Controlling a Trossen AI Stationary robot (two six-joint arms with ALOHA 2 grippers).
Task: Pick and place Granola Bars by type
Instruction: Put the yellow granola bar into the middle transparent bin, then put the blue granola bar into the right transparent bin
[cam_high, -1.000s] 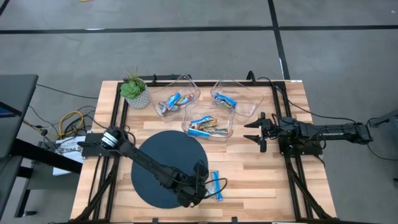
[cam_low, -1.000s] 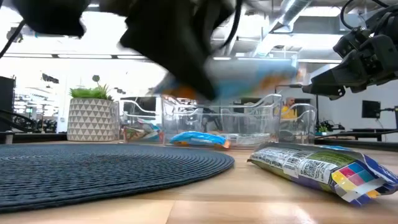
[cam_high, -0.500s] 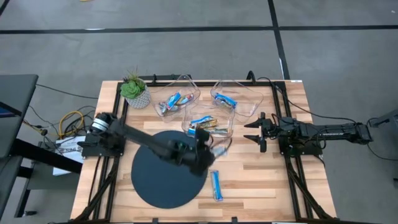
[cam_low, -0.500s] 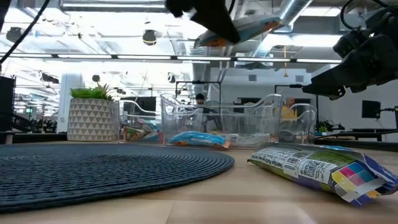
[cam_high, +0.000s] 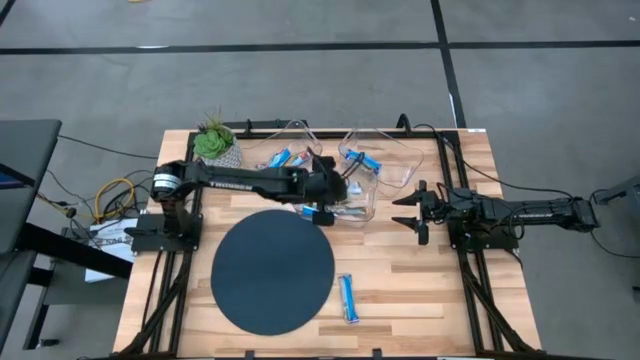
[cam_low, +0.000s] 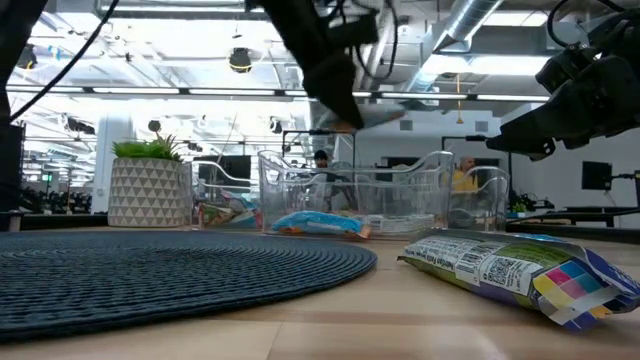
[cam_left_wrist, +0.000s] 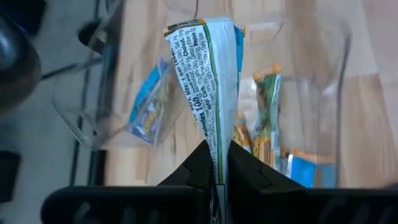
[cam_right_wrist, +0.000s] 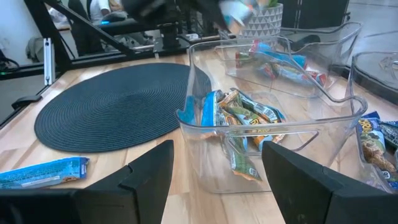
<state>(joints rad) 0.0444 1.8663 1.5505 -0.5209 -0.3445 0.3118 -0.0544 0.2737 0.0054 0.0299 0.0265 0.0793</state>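
Now the left gripper (cam_left_wrist: 216, 163), fingers clamped on a granola bar (cam_left_wrist: 211, 74), hangs above the clear bins (cam_high: 340, 200) toward the bench's far edge; next, release into the matching bin. The right gripper (cam_high: 410, 212) waits spread near the right edge.

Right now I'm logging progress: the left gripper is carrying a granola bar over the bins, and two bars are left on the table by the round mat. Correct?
Not quite. The high view shows only one granola bar on the table beside the round mat. The rest holds: the left gripper carries a bar over the bins.

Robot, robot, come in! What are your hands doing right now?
Left gripper shut on a granola bar, above the clear bins. Right gripper open, waiting at table's right. One bar left beside the mat. Nothing blocking.
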